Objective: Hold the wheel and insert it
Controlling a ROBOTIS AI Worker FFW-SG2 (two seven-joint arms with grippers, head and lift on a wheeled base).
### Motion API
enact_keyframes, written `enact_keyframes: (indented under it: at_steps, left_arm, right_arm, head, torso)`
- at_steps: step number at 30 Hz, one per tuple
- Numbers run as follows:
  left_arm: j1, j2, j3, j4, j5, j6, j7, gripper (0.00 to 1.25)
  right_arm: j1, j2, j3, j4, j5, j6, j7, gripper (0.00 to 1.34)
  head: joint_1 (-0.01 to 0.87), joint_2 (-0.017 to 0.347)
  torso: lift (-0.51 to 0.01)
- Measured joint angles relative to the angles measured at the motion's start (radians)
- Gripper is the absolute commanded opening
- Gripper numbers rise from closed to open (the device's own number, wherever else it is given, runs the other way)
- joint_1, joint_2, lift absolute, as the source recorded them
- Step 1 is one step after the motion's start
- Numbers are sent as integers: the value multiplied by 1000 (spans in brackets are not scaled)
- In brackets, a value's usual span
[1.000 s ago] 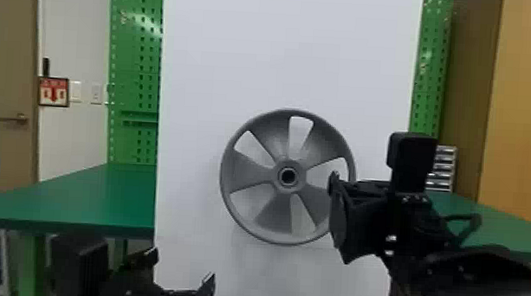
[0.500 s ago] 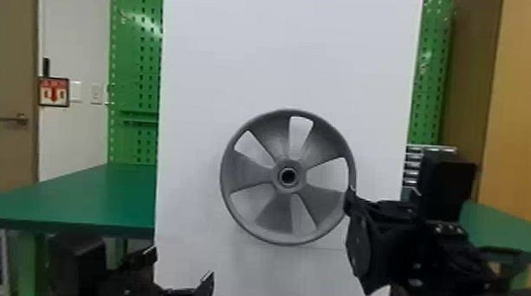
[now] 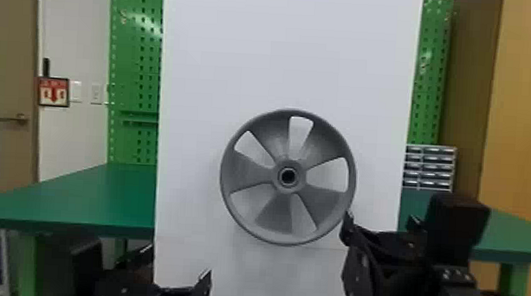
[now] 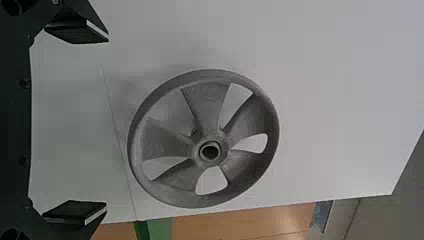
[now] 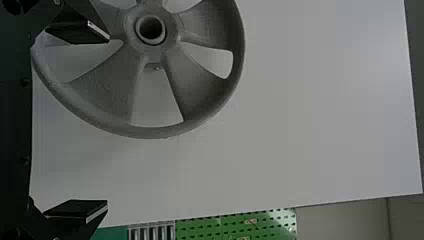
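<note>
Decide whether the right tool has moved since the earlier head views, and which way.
Yes: judged against the white board, the right tool has moved downward and to the robot's right.

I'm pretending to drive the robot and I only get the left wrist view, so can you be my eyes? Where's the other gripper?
Observer: In the head view, the right gripper is at the lower right edge of the wheel.
Operator: Ooh! Is it squeezing shut?
Observer: No, in the right wrist view its two fingers stand wide apart.
Operator: And what's way over on the left, on the wall?
Observer: The head view shows a small red and white sign there.
</note>
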Motion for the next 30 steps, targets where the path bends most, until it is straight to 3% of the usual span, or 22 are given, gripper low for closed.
enact_keyframes:
  at_steps: [15, 30]
  left_arm:
    - [1, -3, 7, 0, -7, 0, -5, 1147]
    - [-5, -4, 9, -1, -8, -2, -12, 1147]
  right_arm:
    - [196, 5, -13, 17, 33, -157, -1, 1209]
    - [302, 3, -18, 116, 54, -325, -1, 1183]
  head:
    - [97, 15]
    - [97, 15]
  torso:
    - [-442]
    - [-442]
